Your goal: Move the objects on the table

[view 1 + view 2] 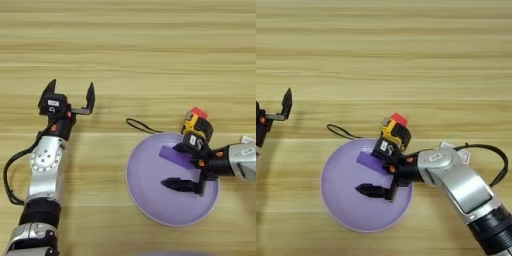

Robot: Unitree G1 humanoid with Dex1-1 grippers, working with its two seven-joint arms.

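Reaching over the plate: the right gripper [376,172] hangs above the round lilac plate [343,200], its two black fingers spread wide and grasping nothing.
Upper finger: it lies at the flat purple rectangular block [175,156], which rests on the plate's far side; whether it touches the block cannot be told.
Lower finger: it stretches across the plate's middle, pointing toward the robot's left.
Tape measure: the yellow-and-black tape measure [394,134] sits at the plate's far right rim, just behind the gripper's wrist, its black cord [142,127] looping away to the left across the table [150,60].
Red cube: the small red cube [199,112] lies just beyond the tape measure, touching or nearly touching it.
Red-and-white box: the small red-and-white box [456,151] peeks out behind the right arm, mostly hidden.
Left gripper: the left gripper [68,95] is well apart from the plate, over bare wood on the left side, fingers released and pointing toward the table's far edge, holding nothing.
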